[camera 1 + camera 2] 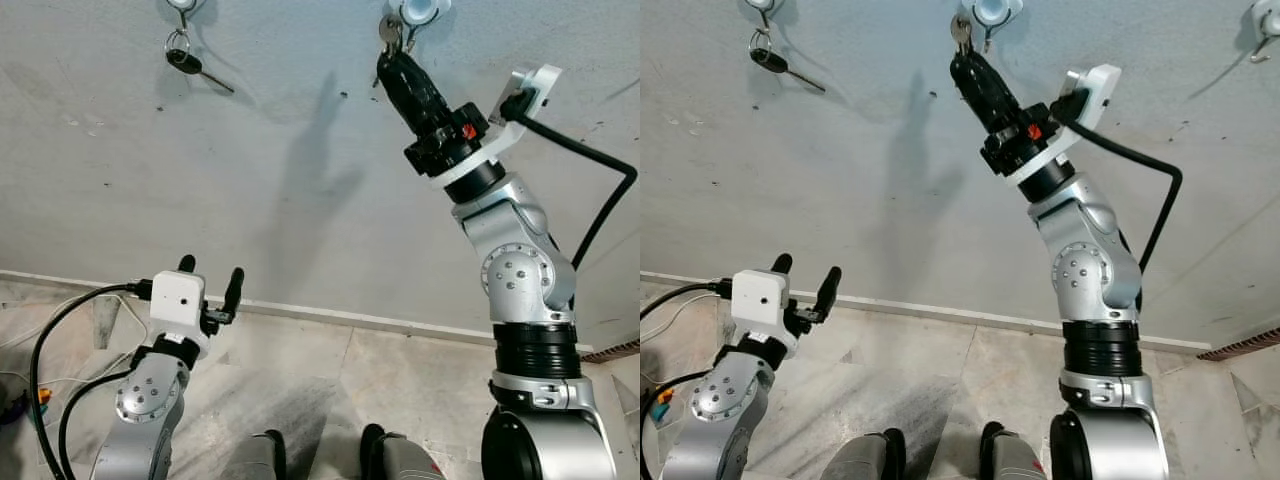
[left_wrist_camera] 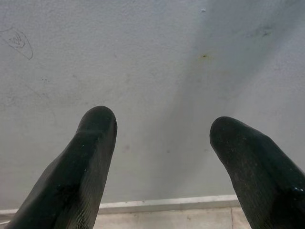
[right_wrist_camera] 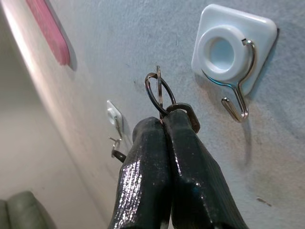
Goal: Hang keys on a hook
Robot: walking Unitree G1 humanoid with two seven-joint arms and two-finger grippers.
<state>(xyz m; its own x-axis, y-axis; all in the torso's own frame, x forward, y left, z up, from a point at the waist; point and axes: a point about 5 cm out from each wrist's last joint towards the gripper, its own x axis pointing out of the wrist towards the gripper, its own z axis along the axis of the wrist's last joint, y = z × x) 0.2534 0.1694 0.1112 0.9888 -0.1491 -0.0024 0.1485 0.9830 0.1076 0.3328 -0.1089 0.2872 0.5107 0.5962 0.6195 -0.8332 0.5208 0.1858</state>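
My right gripper (image 1: 392,58) is raised against the grey wall, shut on a set of keys (image 3: 164,102). Its metal key ring (image 3: 156,93) sticks out past the fingertips, a little beside the white hook (image 3: 233,59) and apart from its metal prong. In the eye views the keys (image 1: 391,34) hang just left of that hook (image 1: 418,12). Another hook (image 1: 181,4) farther left carries a black-headed key (image 1: 186,60). My left gripper (image 1: 211,280) is held low near the wall base, open, with nothing between its fingers (image 2: 90,157).
A third white hook (image 1: 1268,22) is on the wall at the far right. A white skirting strip (image 1: 330,316) runs along the wall base above the tiled floor (image 1: 300,380). Black cables (image 1: 60,340) trail at the lower left. My feet (image 1: 320,455) stand close to the wall.
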